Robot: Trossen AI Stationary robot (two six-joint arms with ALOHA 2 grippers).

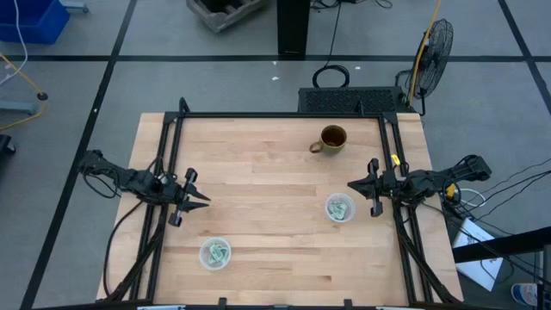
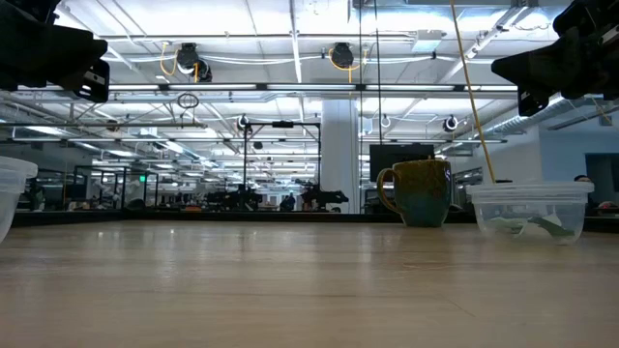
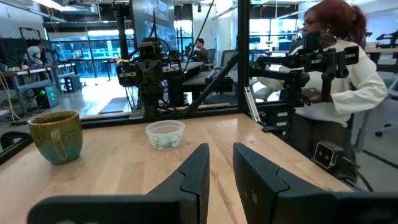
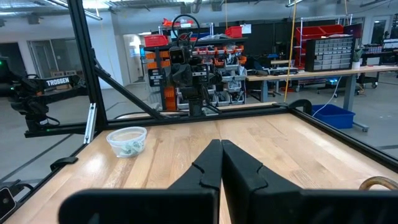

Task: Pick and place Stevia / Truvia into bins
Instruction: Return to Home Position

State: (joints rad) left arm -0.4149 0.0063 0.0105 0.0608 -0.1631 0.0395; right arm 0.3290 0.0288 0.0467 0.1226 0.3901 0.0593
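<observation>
Across the table (image 1: 275,172) now: the mug (image 1: 332,138) stands on the far side, right of centre. Nearer than it, and also right of centre, sits the right cup (image 1: 328,207) with Stevia packets (image 1: 340,209) inside. The right gripper (image 1: 351,184) hangs just beside that cup, at the table's right edge. Over on the near left sits the left cup (image 1: 203,252), more packets (image 1: 215,252) in it. The left gripper (image 1: 205,199) hangs by the left edge, farther back than that cup and apart from it.

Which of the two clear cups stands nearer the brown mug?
The cup beside the right gripper, just below the mug in the high view. The other cup stands farther off, toward the left gripper.
</observation>
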